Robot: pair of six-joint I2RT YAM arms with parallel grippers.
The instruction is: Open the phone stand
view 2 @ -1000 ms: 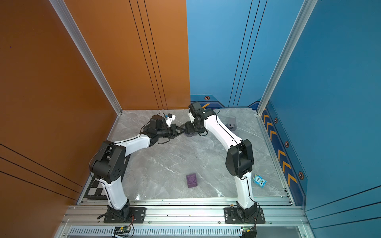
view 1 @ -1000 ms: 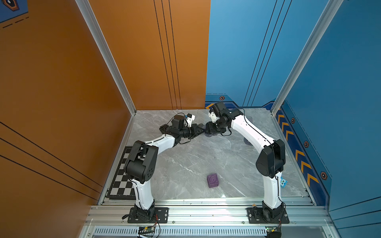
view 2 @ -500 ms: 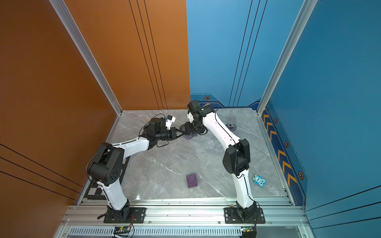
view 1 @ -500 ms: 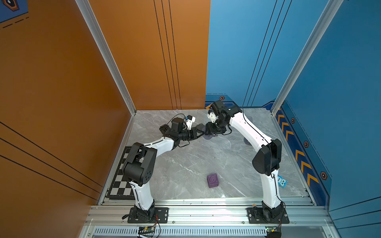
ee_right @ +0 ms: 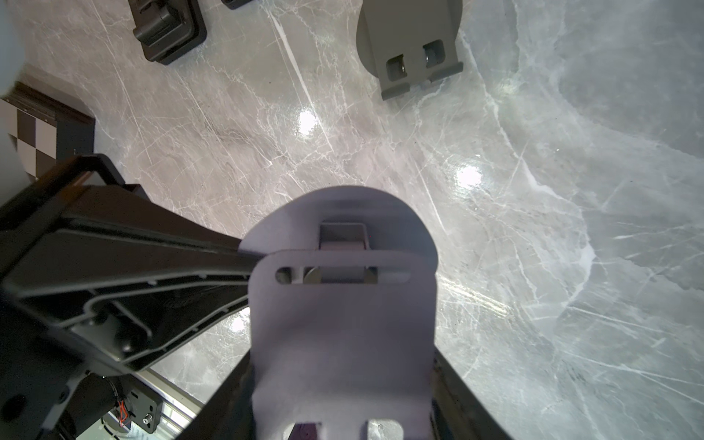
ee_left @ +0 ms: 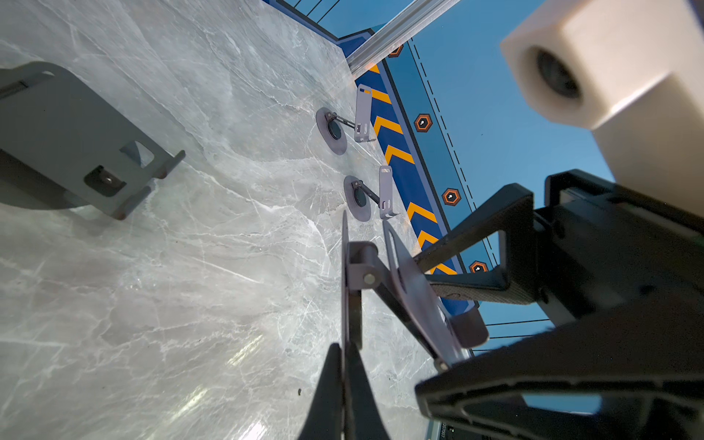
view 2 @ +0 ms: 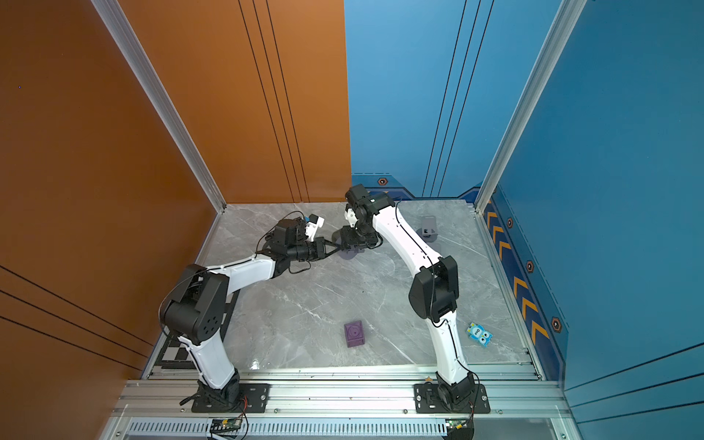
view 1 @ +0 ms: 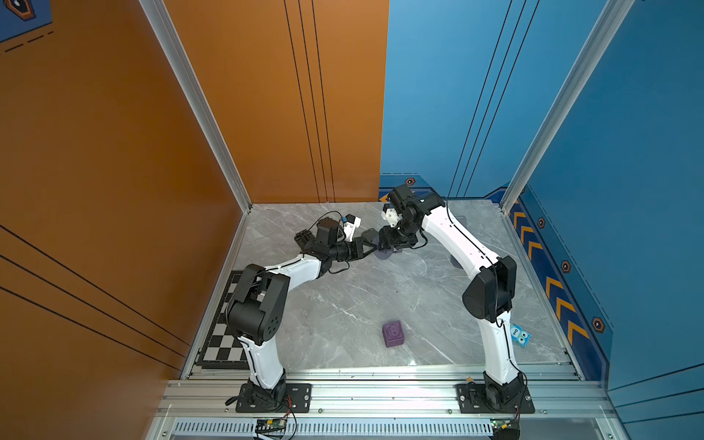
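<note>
The purple-grey phone stand point(view 1: 382, 252) point(view 2: 346, 253) is held between both arms at the back middle of the table. My left gripper point(ee_left: 344, 365) point(view 1: 370, 249) is shut on the thin edge of its round base point(ee_left: 344, 289) point(ee_right: 343, 207). My right gripper point(ee_right: 343, 404) point(view 1: 385, 244) is shut on the sides of its flat plate point(ee_right: 343, 324) point(ee_left: 415, 293). The plate stands tilted away from the base on the hinge arm point(ee_left: 362, 263), leaving a wedge-shaped gap.
A folded dark grey stand point(ee_left: 76, 152) point(ee_right: 411, 38) point(view 1: 367, 234) lies just behind. Two opened stands point(ee_left: 335, 129) point(ee_left: 358, 198) point(view 2: 428, 228) stand near the right wall. A purple cube point(view 1: 393, 334), a blue owl toy point(view 1: 520, 335) and a checkerboard point(view 1: 224, 343) lie nearer the front.
Both arms have shifted slightly left and forward with the stand between them. Both grips are unchanged.
</note>
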